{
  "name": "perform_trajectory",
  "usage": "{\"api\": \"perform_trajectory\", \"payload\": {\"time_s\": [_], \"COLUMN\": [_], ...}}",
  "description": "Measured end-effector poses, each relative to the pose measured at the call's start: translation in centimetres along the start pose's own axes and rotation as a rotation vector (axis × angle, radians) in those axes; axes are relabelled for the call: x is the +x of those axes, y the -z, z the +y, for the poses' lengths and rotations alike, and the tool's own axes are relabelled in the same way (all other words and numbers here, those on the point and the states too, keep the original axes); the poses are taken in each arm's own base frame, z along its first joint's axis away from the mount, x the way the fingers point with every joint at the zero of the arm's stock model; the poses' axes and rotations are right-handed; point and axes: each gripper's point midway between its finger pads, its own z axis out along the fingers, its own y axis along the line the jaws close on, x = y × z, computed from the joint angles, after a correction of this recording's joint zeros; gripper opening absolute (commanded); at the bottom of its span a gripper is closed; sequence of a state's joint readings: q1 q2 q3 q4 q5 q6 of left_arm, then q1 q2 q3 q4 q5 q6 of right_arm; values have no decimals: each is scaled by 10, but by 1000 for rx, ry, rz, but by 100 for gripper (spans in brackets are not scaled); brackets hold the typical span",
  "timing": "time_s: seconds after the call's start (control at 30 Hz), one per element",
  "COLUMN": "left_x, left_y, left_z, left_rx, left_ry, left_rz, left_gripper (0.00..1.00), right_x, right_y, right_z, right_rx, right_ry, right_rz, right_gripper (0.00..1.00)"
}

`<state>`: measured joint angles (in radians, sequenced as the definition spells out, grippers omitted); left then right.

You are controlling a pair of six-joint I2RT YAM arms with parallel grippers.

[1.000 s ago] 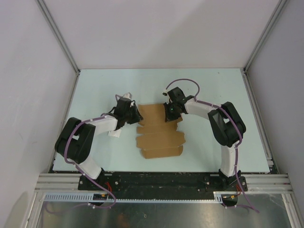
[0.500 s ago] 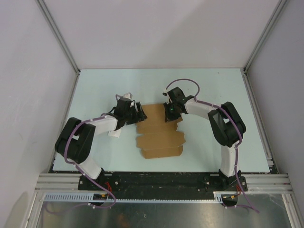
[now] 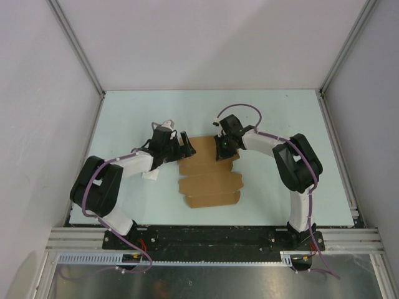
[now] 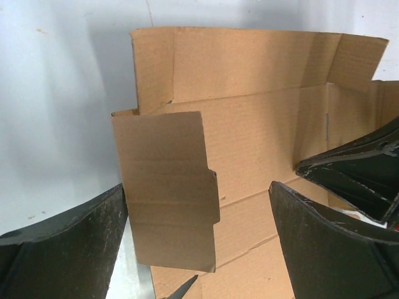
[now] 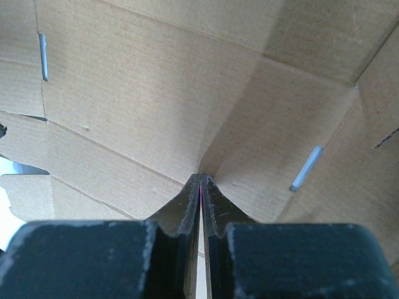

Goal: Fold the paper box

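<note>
Early fold step, judging by the layout: paper box [image 3: 209, 182] lies mostly flat at centre frame on the table [image 3: 280, 124], long axis running top to bottom of the overhead view. Left gripper [image 3: 185, 145] sits at its upper-left corner, jaws wide, straddling a raised side flap [image 4: 168, 187], not gripping. Right gripper [image 3: 221, 149] is closed empty, tips pressing the upper panel. Next probably needs the flap pushed over its crease while the sheet is pinned.
</note>
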<state>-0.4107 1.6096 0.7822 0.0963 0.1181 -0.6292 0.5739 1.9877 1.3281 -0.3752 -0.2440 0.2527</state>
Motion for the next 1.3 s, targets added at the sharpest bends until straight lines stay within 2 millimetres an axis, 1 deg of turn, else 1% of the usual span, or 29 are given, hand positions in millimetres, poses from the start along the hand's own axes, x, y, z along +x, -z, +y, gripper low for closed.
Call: {"api": "perform_trajectory", "payload": {"time_s": [0.37, 0.53, 0.7, 0.93, 1.3], "left_x": [-7, -9, -8, 4, 12], "left_y": [4, 7, 6, -6, -21], "left_z": [-27, -49, -64, -68, -63], "left_rx": [84, 136, 164, 166, 157], "left_ry": [-20, -45, -64, -77, -77], "left_rz": [4, 3, 8, 39, 58], "left_gripper": [100, 100, 100, 100, 100], "right_x": [0, 0, 0, 1, 2], "right_y": [0, 0, 0, 0, 0], "right_z": [0, 0, 0, 1, 2], "right_rx": [0, -1, -2, -6, -7], "right_ry": [0, 0, 0, 0, -1], "right_rz": [0, 0, 1, 5, 9], "right_gripper": [8, 8, 8, 8, 8]}}
